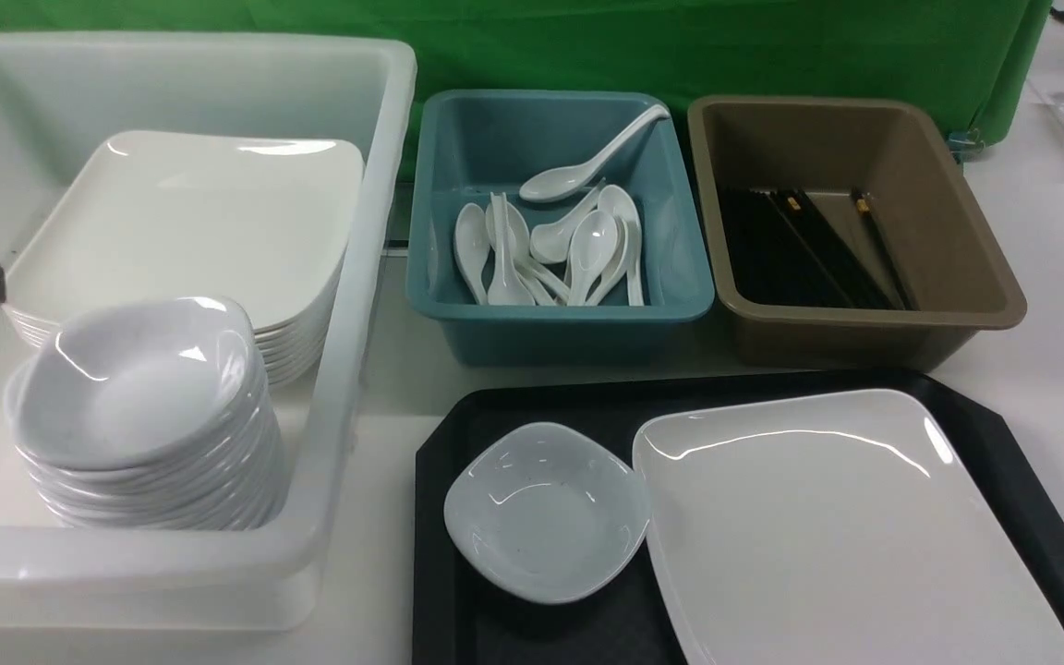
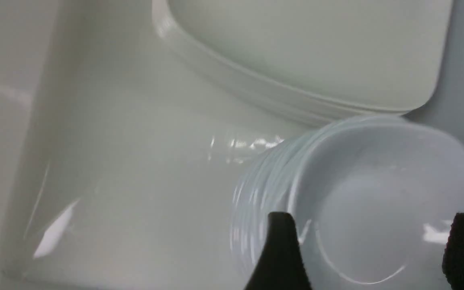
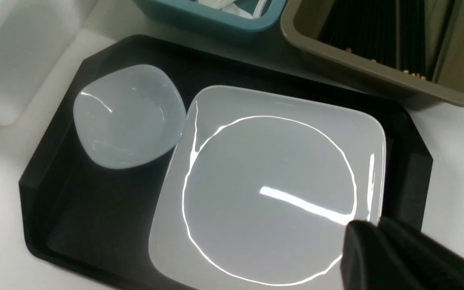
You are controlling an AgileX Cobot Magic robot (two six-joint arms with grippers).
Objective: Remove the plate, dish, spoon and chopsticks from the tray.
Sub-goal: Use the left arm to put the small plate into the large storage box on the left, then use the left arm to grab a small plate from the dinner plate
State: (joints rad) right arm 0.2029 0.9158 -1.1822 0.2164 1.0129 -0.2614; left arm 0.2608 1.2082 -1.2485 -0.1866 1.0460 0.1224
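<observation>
Plate (image 1: 851,526) partly cut off in front view, glossy white, beside dish (image 1: 546,508) on tray (image 1: 435,573). Left gripper (image 2: 373,219) spread wide; right gripper (image 3: 371,227) closed, empty.

No readable text, label, brand or number on anything in sight, gold bands on the black chopsticks (image 1: 795,247) in the brown tub (image 1: 864,317), too small to show any lettering

Front and right wrist views both overlook the tray (image 1: 513,637).
</observation>
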